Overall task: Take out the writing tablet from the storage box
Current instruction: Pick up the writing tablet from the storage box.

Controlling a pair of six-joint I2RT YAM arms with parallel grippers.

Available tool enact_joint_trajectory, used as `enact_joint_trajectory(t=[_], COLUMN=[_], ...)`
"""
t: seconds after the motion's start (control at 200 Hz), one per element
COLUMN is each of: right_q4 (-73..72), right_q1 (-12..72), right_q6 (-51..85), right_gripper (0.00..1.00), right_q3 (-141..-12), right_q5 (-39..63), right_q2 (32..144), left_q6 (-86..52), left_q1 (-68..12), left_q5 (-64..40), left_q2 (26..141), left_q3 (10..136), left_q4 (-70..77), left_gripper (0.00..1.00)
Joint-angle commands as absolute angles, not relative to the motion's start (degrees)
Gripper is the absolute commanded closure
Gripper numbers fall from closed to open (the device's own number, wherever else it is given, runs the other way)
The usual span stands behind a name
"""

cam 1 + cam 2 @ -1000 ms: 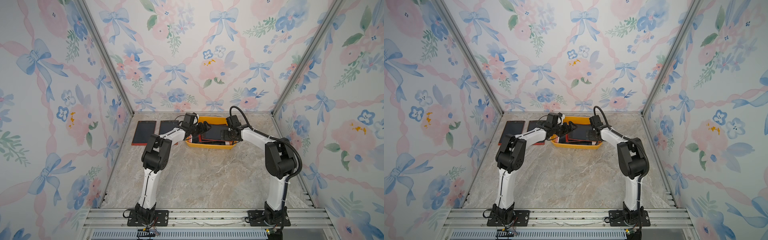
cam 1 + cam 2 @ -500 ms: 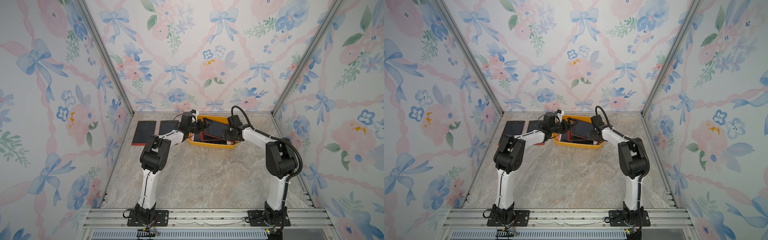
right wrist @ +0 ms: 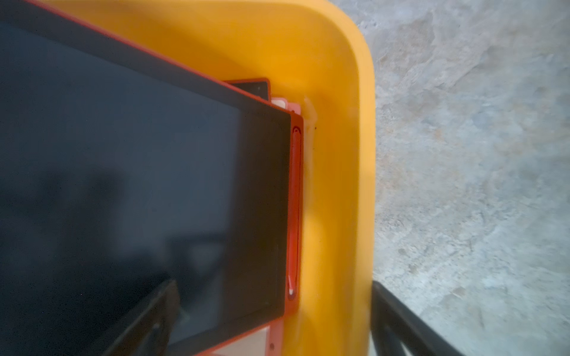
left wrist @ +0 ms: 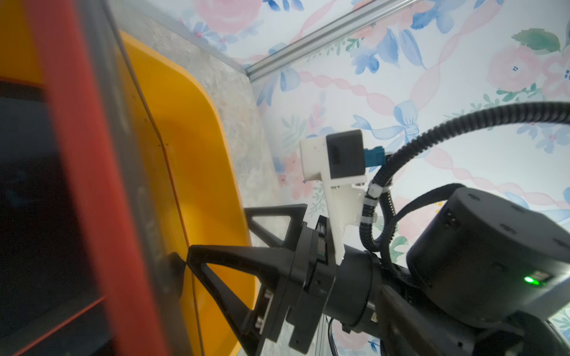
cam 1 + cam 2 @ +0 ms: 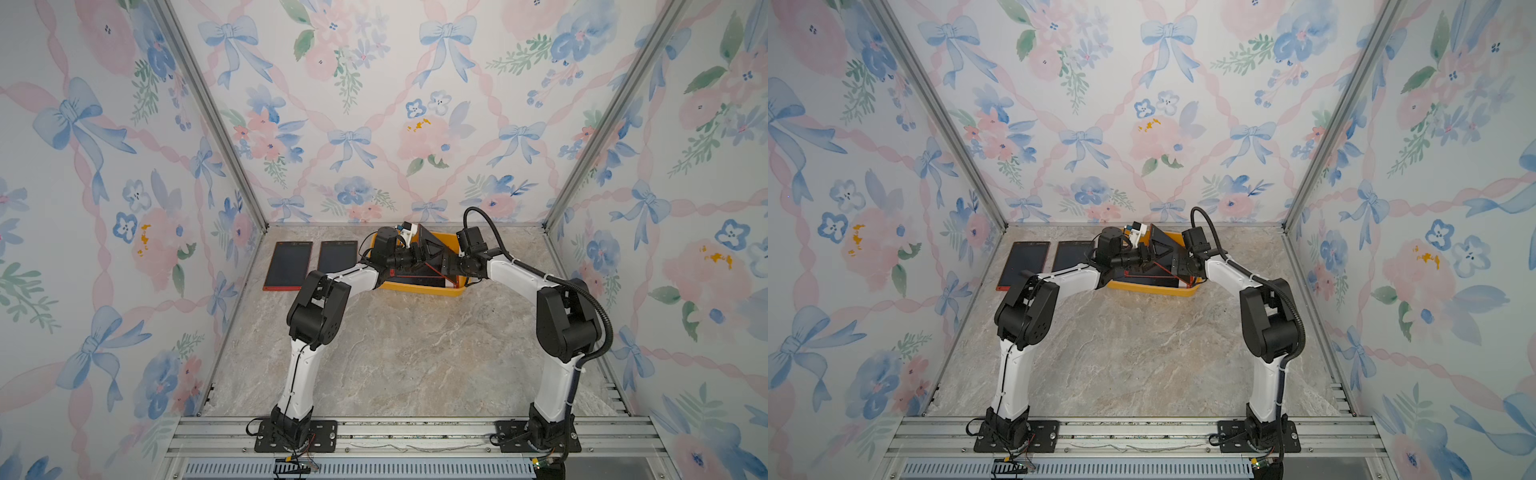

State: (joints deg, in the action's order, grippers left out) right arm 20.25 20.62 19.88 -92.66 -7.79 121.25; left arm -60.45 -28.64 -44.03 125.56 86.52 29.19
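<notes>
Floral wallpaper surrounds a marble-patterned tabletop [image 5: 395, 340]. At its far middle sits the yellow storage box [image 5: 419, 289]. The red-framed writing tablet [image 3: 138, 138] is inside, tilted up over another tablet [image 3: 253, 87]. The right gripper [image 4: 217, 234] has its fingers apart, one on the screen, one outside the box wall. The left gripper [image 5: 428, 251] is spread wide at the tablet's raised side; I cannot tell whether it holds the tablet. Two spare tablets [image 5: 287, 266] lie flat to the left.

storage box [image 3: 367, 154]: yellow-orange corner seen on marble table [image 3: 462, 185] | writing tablet [image 3: 138, 169]: dark screen, red frame, laid over other tablets [image 3: 253, 87] inside | stylus [image 3: 294, 209]: red, held along tablet edge | right gripper [image 3: 274, 285]: jaws spread wide, one blurred finger seemingly against the screen, the other outside the rim
</notes>
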Motion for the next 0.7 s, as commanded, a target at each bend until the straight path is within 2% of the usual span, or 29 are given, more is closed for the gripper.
enact_joint_trajectory(t=[0.0,0.465,0.535,0.625,0.695], right_q4=[18.29,18.52,18.47,18.53,18.53], right_q1=[22.13,21.61,21.58,21.67,21.64], right_q6=[18.11,17.93,17.93,17.65,17.49], right_gripper=[0.03,0.03,0.03,0.03,0.03], right_q3=[-90.87,-89.26,-89.19,-88.93,-88.55], right_q5=[-3.29,-4.04,-4.04,-4.13,-4.46], right_q2=[121.05,119.62,119.45,119.05,118.74], left_q6=[-62.31,-58.26,-53.26,-41.02,-37.99], left_q1=[-29.59,-24.71,-24.61,-24.91,-24.64], left_q5=[-49.34,-44.03,-43.4,-40.1,-40.62], left_q2=[126.58,124.33,124.33,125.34,125.94], left_q3=[87.94,83.39,86.05,93.53,95.56], left_q4=[33.16,29.74,23.7,6.74,3.41], left_gripper=[0.02,0.04,0.03,0.02,0.02])
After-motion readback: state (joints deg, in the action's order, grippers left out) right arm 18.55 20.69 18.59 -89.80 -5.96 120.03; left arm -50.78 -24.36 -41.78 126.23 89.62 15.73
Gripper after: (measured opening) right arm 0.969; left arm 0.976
